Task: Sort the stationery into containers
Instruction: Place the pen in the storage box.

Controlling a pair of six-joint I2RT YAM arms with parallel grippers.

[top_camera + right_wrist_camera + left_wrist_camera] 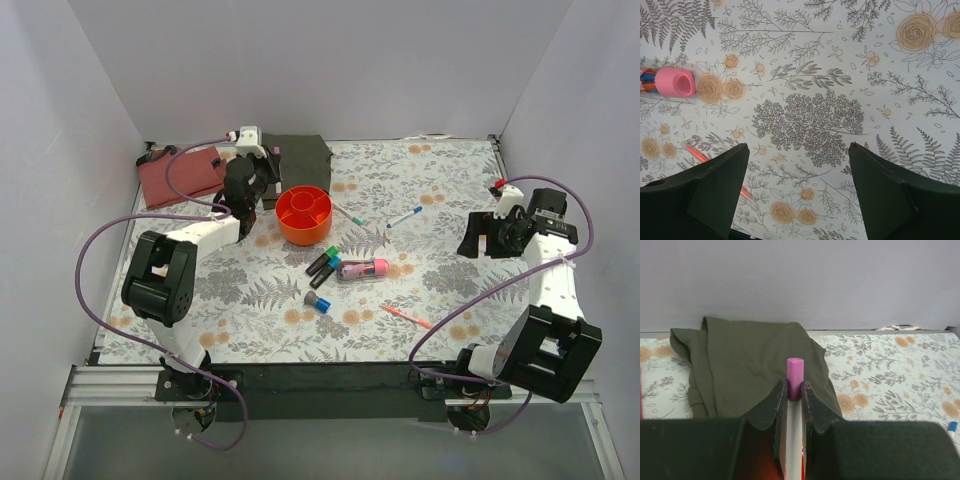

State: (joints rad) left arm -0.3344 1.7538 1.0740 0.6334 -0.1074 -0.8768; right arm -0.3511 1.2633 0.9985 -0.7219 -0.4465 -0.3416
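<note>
Three plain white walls (330, 60) close in the counter (450, 290), whose top is printed all over with grey ferns and orange flowers. An olive-green cloth (300, 158) lies folded against the far edge, left of its middle, and a red cloth (175, 178) sits bunched in the far left corner. The orange bowl (304, 214), round with dividers and a central cup, stands just in front of the olive cloth.

The left wrist view shows best what the left gripper (794, 388) has. Its pads pinch a white pen with a purple cap (795, 374), the cap poking out past the fingertips toward the olive cloth (from above, the pen's cap and white end show beside the fingers). The top view places this gripper just left of the bowl. The right gripper (797, 150) is spread wide with nothing in it, over bare print near the right edge. Its view catches the pink tube (674, 82) and a strip of the orange-red pen (696, 152) off to one side.

In front of the bowl, near the counter's middle, the pink tube lies with the black markers (322, 265) just to its left. The blue-grey cylinder (317, 301) lies closer to the near edge. A white pen with a blue cap (404, 216) lies right of the bowl.
</note>
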